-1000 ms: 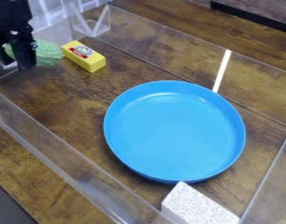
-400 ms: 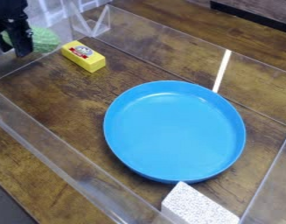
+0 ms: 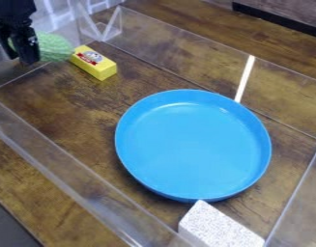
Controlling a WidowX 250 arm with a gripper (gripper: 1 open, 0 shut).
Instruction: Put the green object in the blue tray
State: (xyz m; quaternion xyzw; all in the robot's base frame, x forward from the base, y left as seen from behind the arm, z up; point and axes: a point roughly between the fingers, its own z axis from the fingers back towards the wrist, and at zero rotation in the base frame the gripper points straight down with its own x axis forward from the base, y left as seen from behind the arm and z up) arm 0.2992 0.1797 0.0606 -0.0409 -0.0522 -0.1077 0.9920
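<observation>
Dark brown wood grain covers the table (image 3: 147,58), which is fenced on several sides by clear plastic walls (image 3: 70,178). In the far left corner a black gripper (image 3: 15,48) points straight down at the tabletop. The green object (image 3: 52,48), a bumpy light green oval, sits right against the gripper's right side, partly hidden behind the black fingers (image 3: 30,50). The fingers appear to stand on either side of its left end, and the object moves along with them, so the gripper grasps the green object.

Just to the right of the green object lies a small yellow block (image 3: 92,63) with a red label on top, set at a slant on the wood.

The blue tray (image 3: 192,145), a large round bright blue plate with a raised rim, rests flat in the middle of the table, well apart from the gripper and the green object. Nothing lies inside it.

At the near edge, just below the tray's rim, is a white speckled sponge block (image 3: 222,228), partly cut off by the bottom of the view.
</observation>
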